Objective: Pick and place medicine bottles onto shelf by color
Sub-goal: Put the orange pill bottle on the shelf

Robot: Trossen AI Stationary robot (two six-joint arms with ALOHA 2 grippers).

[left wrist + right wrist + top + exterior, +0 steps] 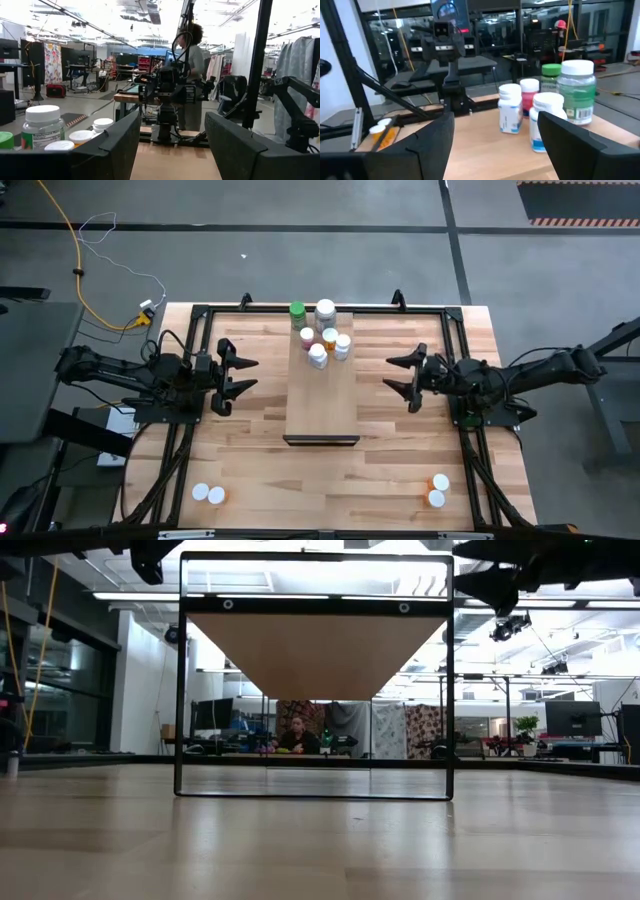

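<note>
The shelf (321, 395) is a pale wood board in the middle of the table. It is raised, and the low view shows its underside (315, 650). Several medicine bottles (322, 332) stand upright in a cluster on its far end, one of them green-capped (297, 311). They also show in the left wrist view (44, 125) and the right wrist view (547, 102). My left gripper (243, 375) hovers open left of the shelf, pointing at it. My right gripper (398, 375) hovers open on the shelf's right, facing it. Nothing is between either pair of fingers.
Two white-capped orange bottles (208, 494) sit on the tabletop near the front left corner, and two more (437, 490) near the front right. A black frame (200, 315) runs round the table. A person (192, 55) stands beyond the table.
</note>
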